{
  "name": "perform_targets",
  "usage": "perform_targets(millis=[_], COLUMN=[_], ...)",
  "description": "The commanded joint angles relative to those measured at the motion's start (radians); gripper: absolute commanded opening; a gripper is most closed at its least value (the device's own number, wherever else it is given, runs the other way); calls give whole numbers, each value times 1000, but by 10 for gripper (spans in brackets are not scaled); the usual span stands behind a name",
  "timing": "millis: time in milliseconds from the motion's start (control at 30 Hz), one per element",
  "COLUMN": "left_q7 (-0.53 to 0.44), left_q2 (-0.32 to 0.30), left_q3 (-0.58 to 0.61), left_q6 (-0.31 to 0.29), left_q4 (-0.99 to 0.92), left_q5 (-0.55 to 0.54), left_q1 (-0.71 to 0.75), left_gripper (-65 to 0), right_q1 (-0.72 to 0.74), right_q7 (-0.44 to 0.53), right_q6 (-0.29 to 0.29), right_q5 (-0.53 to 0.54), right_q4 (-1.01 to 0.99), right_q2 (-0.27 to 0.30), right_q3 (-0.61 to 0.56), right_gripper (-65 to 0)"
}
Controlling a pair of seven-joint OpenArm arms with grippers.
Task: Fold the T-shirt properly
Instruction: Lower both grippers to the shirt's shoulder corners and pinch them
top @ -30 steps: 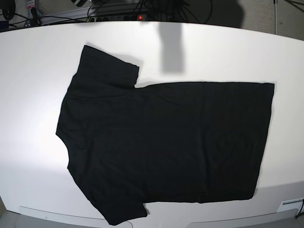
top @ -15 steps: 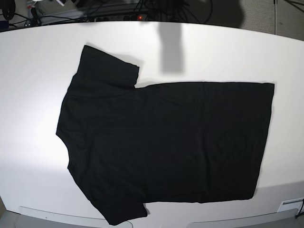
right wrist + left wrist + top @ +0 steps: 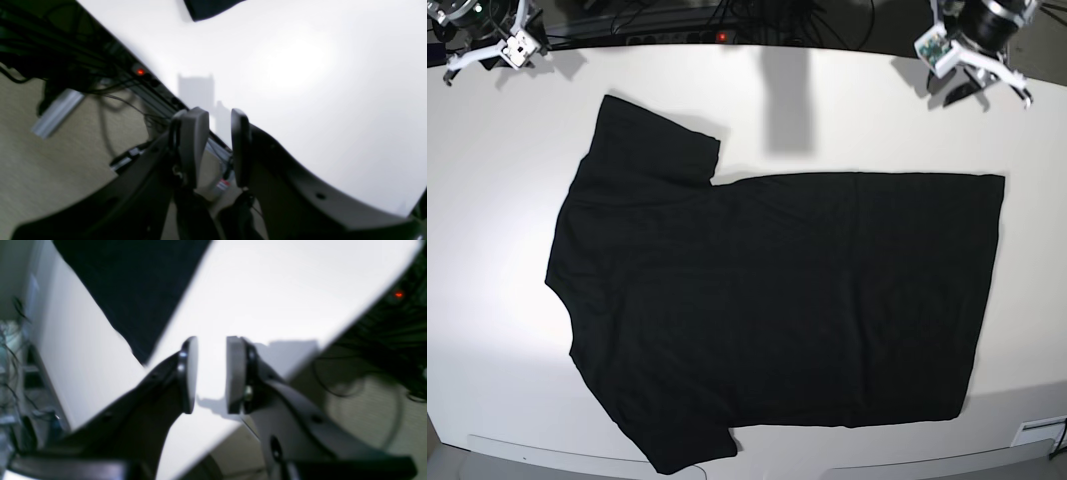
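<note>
The T-shirt [image 3: 777, 300] is lying spread flat on the white desk [image 3: 487, 250], plain black side up, collar end toward the base view's left and hem toward its right, one sleeve pointing to the far edge and the other hanging close to the near edge; nothing is folded yet, so the task is looking barely begun. The left gripper [image 3: 210, 375] is hovering above the far right corner of the desk with its jaws parted by a plain gap and nothing between them, a corner of the black cloth showing beyond it in its wrist view; the right gripper [image 3: 218, 150] is hanging over the far left edge of the desk, jaws likewise standing a little apart and empty, only a scrap of the shirt showing at the top of its view. Judging by the look of it, the cloth is light, soft and limp (it will sag and drag rather than hold a shape), and it may slide on the smooth desk; the sensible places to pinch seem to be the edges, a hem corner for one gripper and a shoulder or sleeve seam for the other, taking both layers at once so the fold lifts evenly. No brand, label or readable writing is showing on the shirt or desk in these views.
</note>
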Motion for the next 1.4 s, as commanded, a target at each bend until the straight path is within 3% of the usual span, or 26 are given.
perform_targets(millis=[0, 167, 333, 400, 733, 933, 1167, 1233, 1367], left_q7=[-13, -23, -69, -101, -225, -220, -120, -106, -25], left_q2=[-18, -62, -121, -137, -169, -169, -169, -169, -169], left_q3=[-1, -1, 0, 0, 6, 108, 206, 206, 209], left_q6=[-3, -74, -106, -114, -141, -144, -145, -150, -232], left_q4=[6, -130, -346, -424, -654, -735, -832, -832, -832], left_q5=[9, -28, -26, -25, 45, 47, 55, 55, 53], left_q1=[-23, -182, -327, -377, -541, -626, -705, -699, -698], left_gripper=[-476, -469, -469, -469, -469, -469, -470, -502, -650], right_q1=[-9, -9, -9, -9, -9, -9, 24, 49, 79], right_q7=[5, -47, -64, -46, -35, -33, -31, -31, -28], right_q6=[-16, -16, -18, -18, -79, -87, -88, -88, -87], right_q5=[8, 8, 12, 12, 12, 11, 12, 12, 12], right_q4=[16, 16, 16, 16, 16, 16, 16, 16, 16], right_q2=[18, 33, 32, 32, 25, 25, 25, 26, 29], right_q3=[6, 6, 6, 6, 6, 6, 6, 6, 6], right_gripper=[-485, -482, -282, -243, -243, -243, -243, -243, -243])
